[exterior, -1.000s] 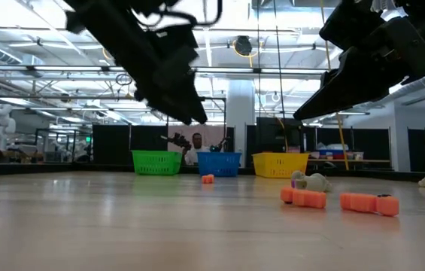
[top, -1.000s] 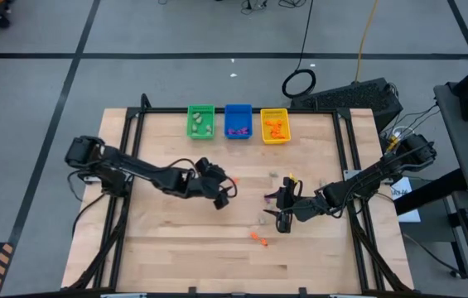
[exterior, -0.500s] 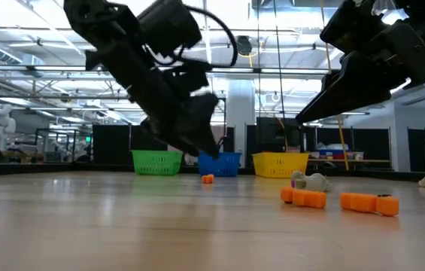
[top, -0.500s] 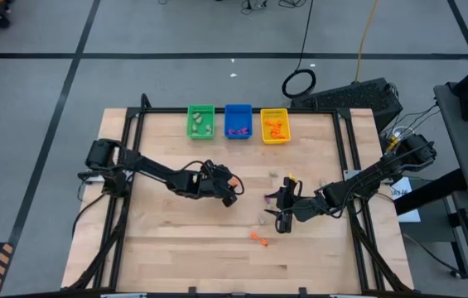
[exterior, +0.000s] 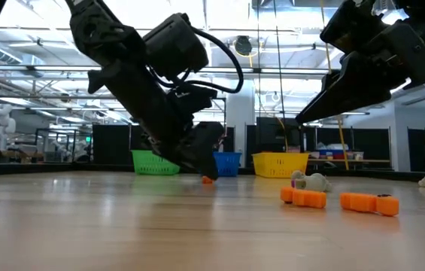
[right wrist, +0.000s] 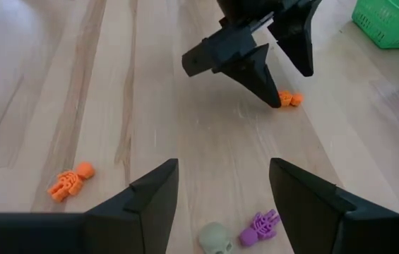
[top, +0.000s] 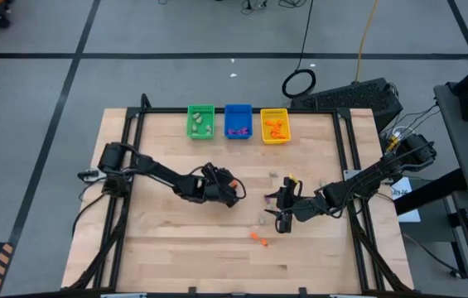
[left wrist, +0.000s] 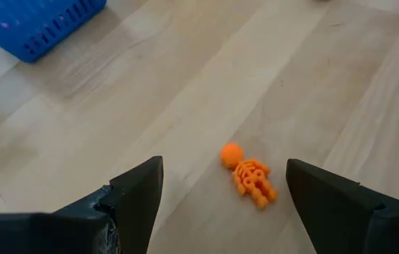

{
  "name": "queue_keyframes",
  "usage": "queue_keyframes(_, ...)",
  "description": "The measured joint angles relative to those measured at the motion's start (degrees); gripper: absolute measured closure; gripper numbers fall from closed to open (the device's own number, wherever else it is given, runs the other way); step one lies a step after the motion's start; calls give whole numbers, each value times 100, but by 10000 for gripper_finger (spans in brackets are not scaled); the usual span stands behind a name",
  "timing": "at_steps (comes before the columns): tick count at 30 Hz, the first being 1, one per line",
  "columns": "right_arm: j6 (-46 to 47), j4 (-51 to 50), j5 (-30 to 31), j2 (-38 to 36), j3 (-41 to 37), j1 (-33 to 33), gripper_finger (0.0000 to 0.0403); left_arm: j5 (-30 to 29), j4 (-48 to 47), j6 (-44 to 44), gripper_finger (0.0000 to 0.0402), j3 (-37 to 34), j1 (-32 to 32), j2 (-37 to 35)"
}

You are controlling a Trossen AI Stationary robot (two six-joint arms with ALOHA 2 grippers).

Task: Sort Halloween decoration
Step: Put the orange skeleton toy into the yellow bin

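Near the table's middle a tiny orange skeleton trinket [left wrist: 248,176] lies flat on the wood. My left gripper [left wrist: 220,212] is low over it, slanting down and open, with one finger on each side of the trinket and neither touching it. The right wrist view shows the same gripper [right wrist: 284,74] with the trinket [right wrist: 289,99] at its tips. My right gripper [top: 280,213] hangs open above the table to the right of centre. Below it lie a pale skull [right wrist: 217,236], a purple skeleton [right wrist: 259,226] and another orange skeleton [right wrist: 70,180].
The green bin [top: 200,121], blue bin [top: 238,121] and yellow bin [top: 274,126] stand in a row at the far edge, each holding a few trinkets. More trinkets lie loose right of centre: an orange one [top: 257,237] and pale ones [top: 273,175]. The near half is mostly bare wood.
My left gripper has come down from well above the table to just over the wood. It has also moved a little toward the table's right, onto the orange skeleton, and its fingers have stayed open. The right arm has kept still.
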Motion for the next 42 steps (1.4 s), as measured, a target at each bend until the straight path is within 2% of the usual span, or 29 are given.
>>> queue_keyframes(5,0,0,0,0,0,0,193,-31,36,-147,111,0,5,127)
queue_keyframes(11,-1,-2,0,0,0,0,193,33,100,-180,154,6,3,206)
queue_keyframes(15,-1,-2,0,0,0,2,193,99,101,-124,204,9,-26,210)
queue_keyframes(24,-3,-4,0,0,0,1,193,204,80,369,343,9,-125,215)
queue_keyframes(28,-3,-4,0,0,0,0,193,183,86,605,382,4,-178,215)
queue_keyframes(42,-25,70,0,0,0,0,193,295,146,1523,385,-15,-554,-669)
